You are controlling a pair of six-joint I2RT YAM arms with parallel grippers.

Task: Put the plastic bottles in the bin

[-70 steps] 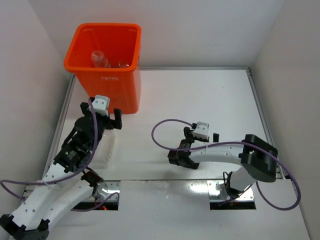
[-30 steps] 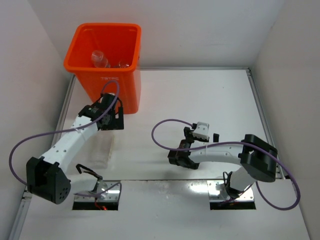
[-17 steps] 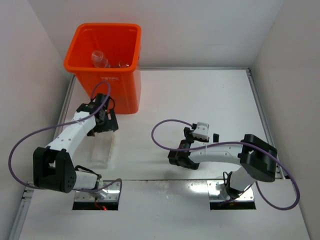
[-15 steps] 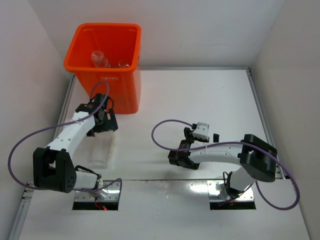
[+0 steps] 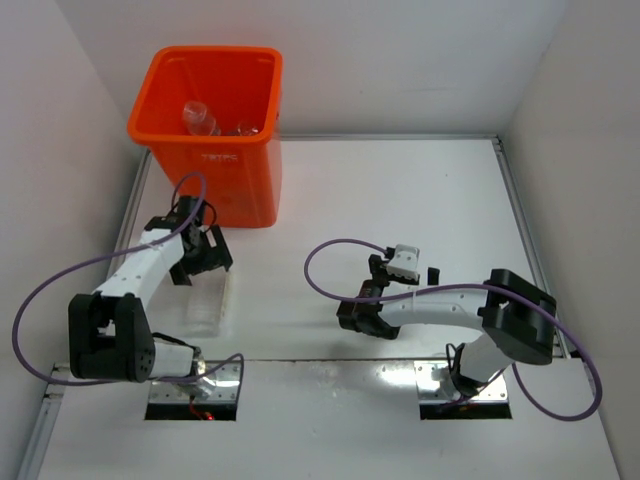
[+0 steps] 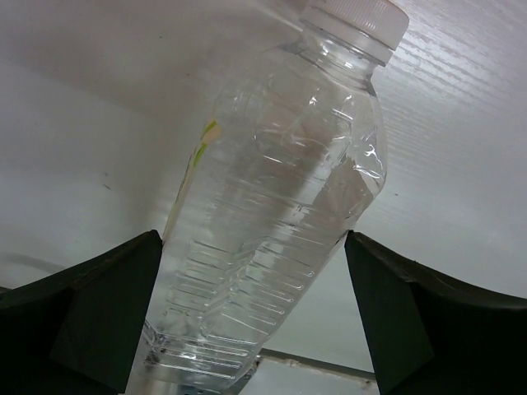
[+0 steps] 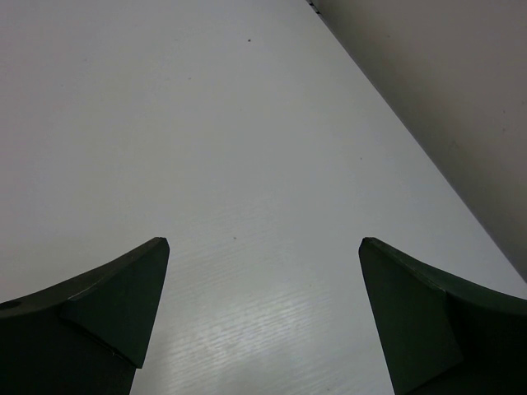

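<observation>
A clear plastic bottle (image 6: 272, 206) with a white cap lies on the white table; it also shows in the top view (image 5: 210, 300), left of centre. My left gripper (image 5: 203, 260) is open and low over it. In the left wrist view the left gripper (image 6: 254, 329) straddles the bottle's lower body, one finger on each side. The orange bin (image 5: 170, 120) stands at the far left, just beyond the left gripper. Two clear bottles (image 5: 200, 118) lie inside it. My right gripper (image 5: 404, 272) is open and empty over bare table (image 7: 247, 164).
White walls close in the table on the left, the back and the right. The left wall runs close to the bin and the left arm. A purple cable (image 5: 330, 250) loops above the right arm. The table's metal front edge (image 5: 330, 368) is between the arm bases.
My left gripper has moved down and left over the lying bottle. The right arm has not moved.
</observation>
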